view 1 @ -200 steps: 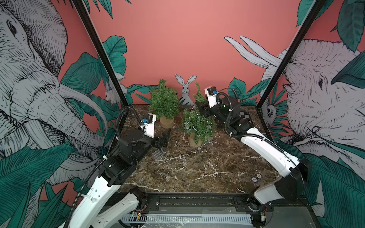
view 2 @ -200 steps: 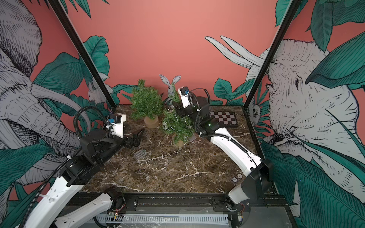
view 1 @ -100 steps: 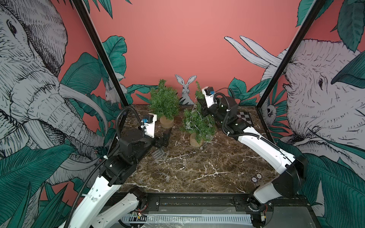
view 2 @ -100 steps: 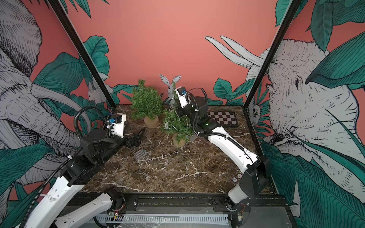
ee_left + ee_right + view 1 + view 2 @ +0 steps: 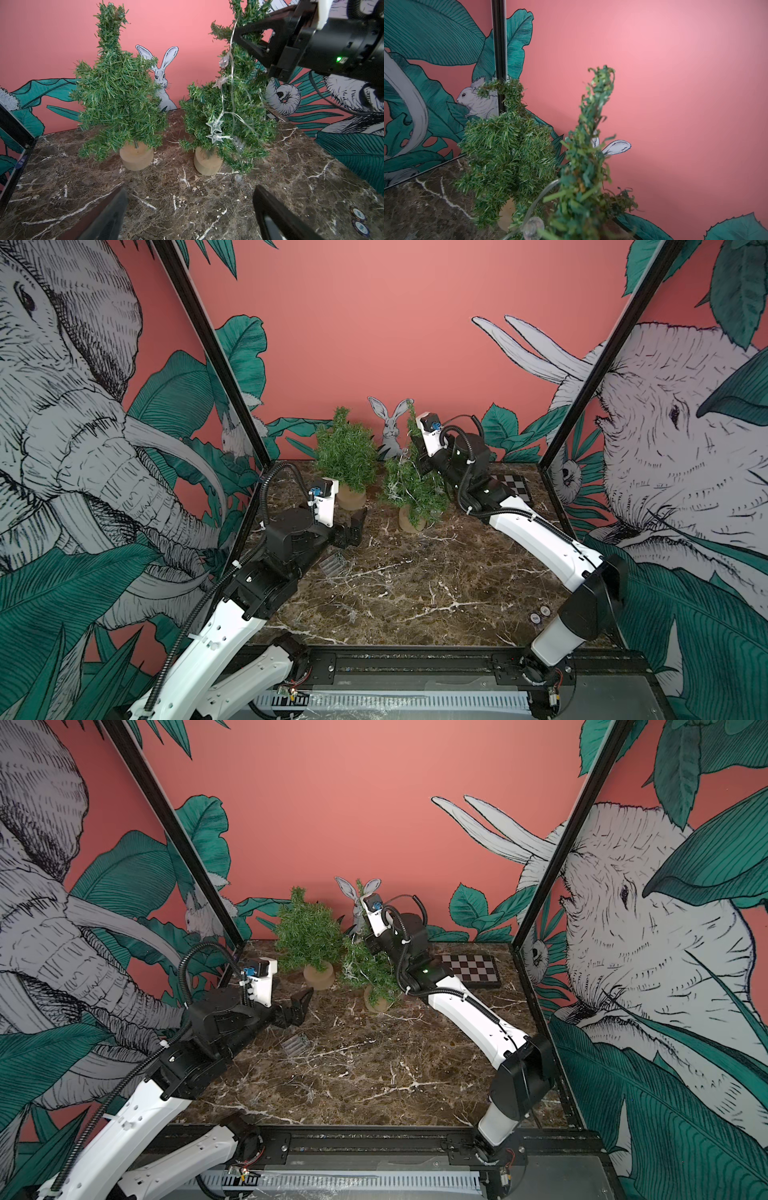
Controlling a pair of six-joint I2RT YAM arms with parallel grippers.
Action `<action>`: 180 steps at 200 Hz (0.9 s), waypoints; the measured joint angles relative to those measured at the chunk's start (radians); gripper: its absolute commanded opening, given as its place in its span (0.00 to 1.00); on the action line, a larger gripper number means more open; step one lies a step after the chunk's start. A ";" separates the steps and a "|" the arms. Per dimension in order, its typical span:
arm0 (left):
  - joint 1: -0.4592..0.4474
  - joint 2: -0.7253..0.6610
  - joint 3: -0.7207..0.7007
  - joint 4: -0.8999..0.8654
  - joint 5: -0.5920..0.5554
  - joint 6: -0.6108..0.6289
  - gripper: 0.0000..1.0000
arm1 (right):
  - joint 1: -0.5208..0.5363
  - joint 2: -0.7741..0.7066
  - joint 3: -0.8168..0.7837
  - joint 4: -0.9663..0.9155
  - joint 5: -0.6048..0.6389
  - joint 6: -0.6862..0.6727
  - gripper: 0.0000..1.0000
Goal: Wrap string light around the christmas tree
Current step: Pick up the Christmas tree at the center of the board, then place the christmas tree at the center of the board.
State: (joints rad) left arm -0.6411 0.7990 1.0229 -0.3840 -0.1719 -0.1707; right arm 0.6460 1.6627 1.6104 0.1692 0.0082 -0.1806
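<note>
**String light pinched high on the tree, its far side hidden**

Nearest, toward the left edge of the counter (image 5: 415, 597), the left gripper (image 5: 302, 1002) is held just above the surface. Its fingers (image 5: 113, 209) are spread wide with nothing between them. A small ribbed clear item (image 5: 332, 566) is laid flat just on the front-edge side of it; what it is cannot be made out. Two small round discs (image 5: 535, 618) are seen near the front right corner.

Farther back, around the middle of the counter's back half, the christmas tree (image 5: 228, 116) is stood upright on a wooden base. The string light (image 5: 215, 127) is draped down its near side in stars, beads and thin wire. How far around the wire runs cannot be told, as the back is hidden by needles. The right gripper (image 5: 235, 37) is set at the upper stem, its fingers drawn together on the wire. In the right wrist view the fingers are cut off and blurred foliage is shown before the wall and counter.

A bare second tree (image 5: 345, 452) is stood beside the first, toward the back left corner. A checkerboard (image 5: 471, 969) is laid at the back right corner.

Against a second earlier, the right gripper is found closer in to the tree's top, while the left arm is shifted a little to the right.
</note>
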 measured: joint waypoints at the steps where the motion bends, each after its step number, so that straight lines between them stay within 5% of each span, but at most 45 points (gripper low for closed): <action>1: 0.000 0.000 0.000 0.000 -0.001 0.000 0.97 | 0.000 0.002 0.002 0.000 0.001 -0.001 0.00; 180: 0.000 0.057 -0.097 0.131 -0.223 0.102 0.99 | -0.130 0.329 0.361 0.101 0.102 -0.057 0.00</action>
State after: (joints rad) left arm -0.6411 0.8558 0.9260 -0.2527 -0.3950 -0.0689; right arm 0.5159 1.9915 1.9717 0.2707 0.1104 -0.2375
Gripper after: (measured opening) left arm 0.992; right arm 0.113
